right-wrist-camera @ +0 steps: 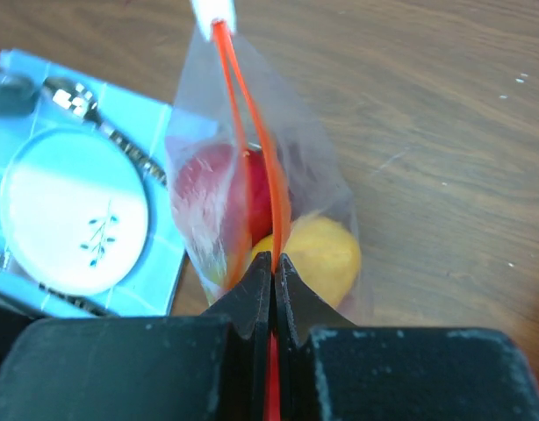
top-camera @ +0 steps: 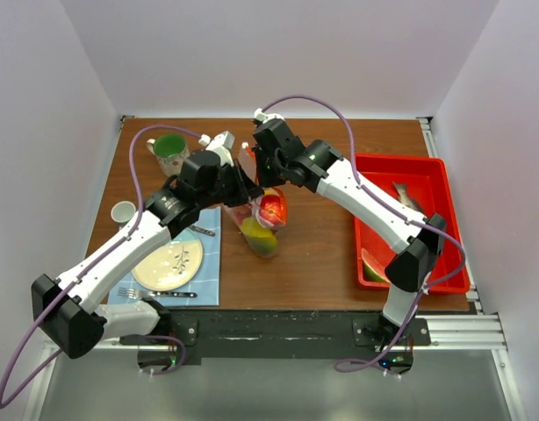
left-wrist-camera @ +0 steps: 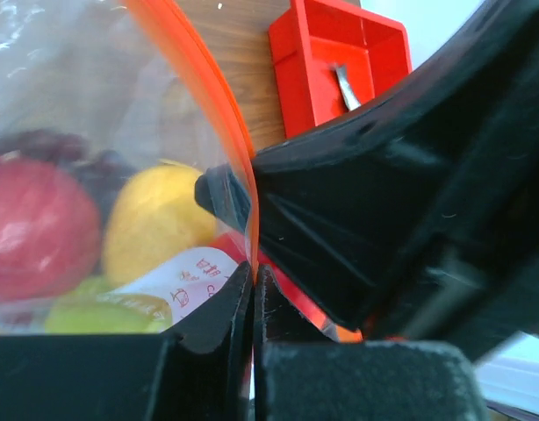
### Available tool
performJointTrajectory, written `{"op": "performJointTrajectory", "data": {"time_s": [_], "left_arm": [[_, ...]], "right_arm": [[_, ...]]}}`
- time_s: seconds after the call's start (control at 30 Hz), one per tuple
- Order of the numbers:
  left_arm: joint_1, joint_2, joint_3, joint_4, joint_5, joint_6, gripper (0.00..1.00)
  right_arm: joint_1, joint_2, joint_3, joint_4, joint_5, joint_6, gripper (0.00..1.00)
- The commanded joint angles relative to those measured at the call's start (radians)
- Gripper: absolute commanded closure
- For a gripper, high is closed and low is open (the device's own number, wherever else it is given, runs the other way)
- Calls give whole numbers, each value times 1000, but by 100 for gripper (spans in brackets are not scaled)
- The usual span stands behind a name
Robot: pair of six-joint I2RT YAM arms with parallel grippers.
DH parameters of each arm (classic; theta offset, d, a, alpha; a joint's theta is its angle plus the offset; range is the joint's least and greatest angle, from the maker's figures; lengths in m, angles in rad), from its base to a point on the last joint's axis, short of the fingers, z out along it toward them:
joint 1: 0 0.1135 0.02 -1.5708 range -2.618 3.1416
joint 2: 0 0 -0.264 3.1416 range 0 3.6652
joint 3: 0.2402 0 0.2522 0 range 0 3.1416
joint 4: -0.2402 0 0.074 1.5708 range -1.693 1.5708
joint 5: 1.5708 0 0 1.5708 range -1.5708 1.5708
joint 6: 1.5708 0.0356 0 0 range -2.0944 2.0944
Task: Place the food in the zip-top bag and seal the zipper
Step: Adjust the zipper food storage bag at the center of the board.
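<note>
Bag: zip-top bag (top-camera: 262,224) at the tabletop's centre, with lemon (right-wrist-camera: 320,250) and apple (left-wrist-camera: 32,228) inside.
Left gripper (left-wrist-camera: 254,272): pinched on the zipper (left-wrist-camera: 227,110).
Right gripper (right-wrist-camera: 274,263): clamped on the same zipper.
Right edge: fish (top-camera: 408,197) and watermelon wedge (top-camera: 372,267) in red tray (top-camera: 447,175).

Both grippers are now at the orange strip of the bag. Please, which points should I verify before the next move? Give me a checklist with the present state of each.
1. The left gripper shut on the zipper: ok.
2. The right gripper shut on the zipper: ok.
3. All food inside the zip-top bag: not ok; the silver fish and the watermelon wedge lie in the red tray.
4. The zipper closed along its length: not ok; in the right wrist view its two strips stand apart between the ends.
5. The lemon and the apple clear of the zipper line: cannot tell.
</note>
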Motion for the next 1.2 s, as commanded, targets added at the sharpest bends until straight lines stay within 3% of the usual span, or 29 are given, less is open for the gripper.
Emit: {"op": "performJointTrajectory", "data": {"time_s": [0.0,0.07,0.27,0.53,0.7,0.97,1.1,1.17], "left_arm": [[-9,-44,-68,192,-10,-65,90],[-9,-58,-101,203,-38,-66,79],[-6,-160,-138,133,-206,-47,61],[46,-228,-60,-41,-392,-49,57],[95,-214,-21,-19,-440,71,55],[292,-251,-182,325,-152,240,54],[354,-282,-370,674,-8,273,52],[388,-276,-414,764,43,284,49]], "right_arm": [[-5,20,29,78,-110,-70,100],[-3,40,35,82,-131,-84,100],[-5,74,62,69,-160,-107,100],[-3,91,93,69,-176,-106,100],[-5,84,84,75,-179,-106,100],[-5,92,72,97,-209,-104,100],[-5,91,67,105,-222,-101,100],[-5,95,72,106,-229,-100,100]]}}
